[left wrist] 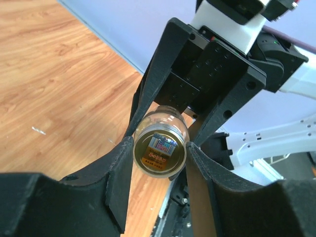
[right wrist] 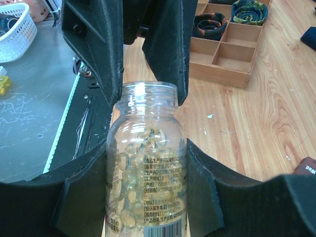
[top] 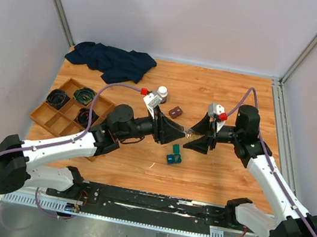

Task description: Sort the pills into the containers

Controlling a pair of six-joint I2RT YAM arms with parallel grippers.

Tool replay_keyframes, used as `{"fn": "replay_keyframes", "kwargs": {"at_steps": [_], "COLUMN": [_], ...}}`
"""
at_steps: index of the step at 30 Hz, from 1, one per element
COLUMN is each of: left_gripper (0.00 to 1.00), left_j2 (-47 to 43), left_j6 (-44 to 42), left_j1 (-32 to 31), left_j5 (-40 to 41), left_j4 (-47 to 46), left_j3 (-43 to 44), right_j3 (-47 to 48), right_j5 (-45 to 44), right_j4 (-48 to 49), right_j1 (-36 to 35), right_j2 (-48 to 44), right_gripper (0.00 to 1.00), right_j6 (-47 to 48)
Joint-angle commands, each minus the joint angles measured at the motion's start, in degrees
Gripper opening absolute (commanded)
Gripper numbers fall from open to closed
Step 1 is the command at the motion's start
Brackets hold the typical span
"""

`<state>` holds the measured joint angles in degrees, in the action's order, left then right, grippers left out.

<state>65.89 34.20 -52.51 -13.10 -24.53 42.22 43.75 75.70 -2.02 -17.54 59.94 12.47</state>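
A clear pill bottle (top: 188, 133) with no cap, partly filled with pale yellow softgels, is held level above the table between both grippers. My right gripper (right wrist: 148, 190) is shut on the bottle's labelled body (right wrist: 148, 163). My left gripper (left wrist: 160, 154) is closed against the bottle's threaded neck, and the open mouth (left wrist: 159, 148) faces its camera. The small teal case (top: 174, 156) lies on the table just below and in front of the bottle, with its lid raised. Both grippers meet at the table's middle in the top view.
A wooden compartment tray (top: 49, 117) holding dark rolled items sits at the left. A dark blue cloth (top: 112, 61) lies at the back left. A white-capped bottle (top: 162, 92) and a small brown case (top: 176, 112) stand behind the grippers.
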Motion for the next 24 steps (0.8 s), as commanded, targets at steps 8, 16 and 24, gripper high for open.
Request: {"fn": "replay_keyframes", "kwargs": {"at_steps": [8,16,24], "left_gripper": [0.26,0.29,0.72], "left_j2": [3.8,7.3,6.5], "left_j6": [-31.4,-36.8,-31.0], "left_j1": [1.8,8.2,8.6], "left_j5": [-21.8,-33.4,-26.1], "left_j4": [-9.3,-9.1,-9.8], "left_j3": [-3.4,-0.5,2.2], "right_j3": [1.7,1.7,1.6], "right_j5": [1.4,1.6,1.5], "right_j4": [1.6,1.6,1.7], "right_j1": [0.5,0.5,0.6], "right_j2": [-0.9,-1.0,-1.0], "right_gripper": [0.01,0.01,0.01], "right_j6": [0.7,0.7,0.9]}}
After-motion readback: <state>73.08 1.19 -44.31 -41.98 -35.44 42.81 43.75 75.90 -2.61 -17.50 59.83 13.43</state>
